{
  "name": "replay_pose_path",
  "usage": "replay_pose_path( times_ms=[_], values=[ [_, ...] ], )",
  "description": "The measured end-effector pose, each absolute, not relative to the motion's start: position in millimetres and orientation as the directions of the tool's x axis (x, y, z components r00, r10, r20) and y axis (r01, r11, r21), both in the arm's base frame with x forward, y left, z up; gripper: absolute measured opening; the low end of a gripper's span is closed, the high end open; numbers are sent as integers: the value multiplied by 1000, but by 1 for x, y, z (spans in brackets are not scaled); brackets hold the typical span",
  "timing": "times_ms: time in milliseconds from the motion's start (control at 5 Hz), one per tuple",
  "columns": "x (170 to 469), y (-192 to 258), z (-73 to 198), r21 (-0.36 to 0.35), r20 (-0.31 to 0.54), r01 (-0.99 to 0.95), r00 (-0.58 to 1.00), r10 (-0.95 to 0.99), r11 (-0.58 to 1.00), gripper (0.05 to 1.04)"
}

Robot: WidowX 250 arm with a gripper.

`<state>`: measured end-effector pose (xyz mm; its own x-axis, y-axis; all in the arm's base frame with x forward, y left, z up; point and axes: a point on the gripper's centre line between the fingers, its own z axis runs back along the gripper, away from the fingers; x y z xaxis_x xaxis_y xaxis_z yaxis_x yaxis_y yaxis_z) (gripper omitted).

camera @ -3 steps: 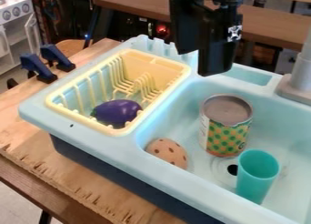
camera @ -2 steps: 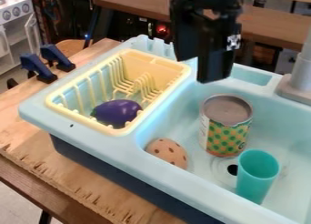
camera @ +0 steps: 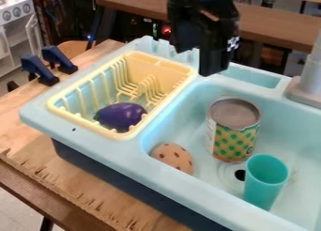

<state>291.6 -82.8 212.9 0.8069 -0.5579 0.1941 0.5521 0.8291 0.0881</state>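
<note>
Pincer released above the toy sink

I have the black gripper [camera: 197, 62] at the upper centre of the frame, its two fingers parted and nothing between them. It hangs over the far rim of the pale blue sink [camera: 100, 152] [camera: 168, 110], near the yellow dish rack at left of centre, where a purple eggplant [camera: 120, 116] lies. Right of centre, in the basin, I see a tin can [camera: 233, 129] upright, with a teal cup [camera: 266, 180] at lower right, near the dark drain hole [camera: 240, 174]. A brown-spotted tan ball [camera: 173, 157] sits against the basin's near side, below centre. A grey faucet [camera: 308, 87] rises at the right edge.

The sink stands on a light wooden board [camera: 31, 131], its edge ragged at lower left. Two dark blue clamps [camera: 39, 70] grip at upper left. Beyond, I see a white toy stove [camera: 18, 30] in the top left corner, a brown wooden bench [camera: 282, 30] across the top and a small red light [camera: 166, 29].
</note>
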Motion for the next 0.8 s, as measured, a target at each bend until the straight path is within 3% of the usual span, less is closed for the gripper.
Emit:
replay_pose_path(
  times_ms=[600,800],
  values=[
    [328,-87,177,240,60,371,917,-395,897,1003],
    [339,-84,174,323,-15,319,943,-332,891,1003]
  ],
)
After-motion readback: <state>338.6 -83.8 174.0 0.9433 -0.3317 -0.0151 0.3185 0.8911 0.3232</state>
